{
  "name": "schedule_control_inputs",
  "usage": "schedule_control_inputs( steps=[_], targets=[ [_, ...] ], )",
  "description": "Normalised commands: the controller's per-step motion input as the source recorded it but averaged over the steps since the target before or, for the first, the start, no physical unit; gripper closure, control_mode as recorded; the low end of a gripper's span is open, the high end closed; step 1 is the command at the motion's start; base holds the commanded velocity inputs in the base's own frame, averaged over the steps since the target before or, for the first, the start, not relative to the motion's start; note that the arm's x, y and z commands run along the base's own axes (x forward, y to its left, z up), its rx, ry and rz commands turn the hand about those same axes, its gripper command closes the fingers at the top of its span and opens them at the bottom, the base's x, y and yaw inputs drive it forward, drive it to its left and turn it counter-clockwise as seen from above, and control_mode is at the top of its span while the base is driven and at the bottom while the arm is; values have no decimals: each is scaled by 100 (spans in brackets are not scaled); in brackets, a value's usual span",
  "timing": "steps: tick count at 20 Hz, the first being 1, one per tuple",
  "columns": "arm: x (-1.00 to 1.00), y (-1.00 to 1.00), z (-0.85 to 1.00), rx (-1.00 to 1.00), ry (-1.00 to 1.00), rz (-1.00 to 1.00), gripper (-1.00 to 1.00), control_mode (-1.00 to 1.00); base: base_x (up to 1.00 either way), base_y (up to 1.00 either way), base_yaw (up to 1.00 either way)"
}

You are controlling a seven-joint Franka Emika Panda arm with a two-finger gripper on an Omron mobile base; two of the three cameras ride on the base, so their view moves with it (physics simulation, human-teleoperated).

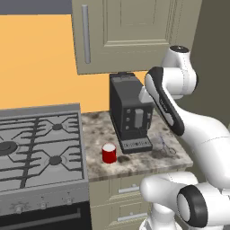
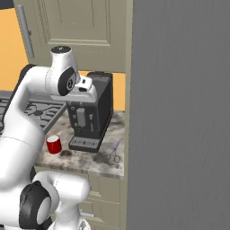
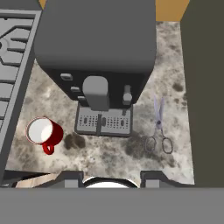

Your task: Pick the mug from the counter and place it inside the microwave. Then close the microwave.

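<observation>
The red mug [image 1: 109,153] [image 2: 54,144] [image 3: 42,132], white inside, stands upright on the speckled counter [image 1: 134,165] [image 2: 90,165] [image 3: 109,157], between the stovetop and the front of the coffee machine. My gripper [image 3: 113,179] hangs high above the counter in front of the coffee machine and looks straight down. Its fingertips [image 3: 72,178] are apart with nothing between them. The mug lies up and to the left of the gripper in the hand view, well apart from it. The microwave is out of view.
A black coffee machine [image 1: 130,112] [image 2: 92,112] [image 3: 96,39] stands at the back of the counter. Scissors [image 1: 166,146] [image 2: 114,152] [image 3: 158,127] lie to its right. A gas stovetop [image 1: 36,143] borders the left, a tall grey panel [image 2: 179,112] the right. Upper cabinets [image 1: 126,31] hang overhead.
</observation>
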Motion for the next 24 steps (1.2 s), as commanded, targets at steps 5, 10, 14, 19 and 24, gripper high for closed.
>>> schedule_control_inputs(
  steps=[5, 10, 14, 19, 24],
  targets=[
    [-10, 0, 0, 0, 0, 0, -100, -100, 0, 0, 0],
    [-6, 2, -17, 2, 11, 0, -100, -100, 0, 0, 0],
    [-16, 27, -42, 8, 3, 13, -100, -100, 0, 0, 0],
    [-27, 55, -26, 1, 2, 21, -100, -100, 0, 0, 0],
    [0, 94, -20, 0, 10, 17, -100, -100, 0, 0, 0]
  ],
)
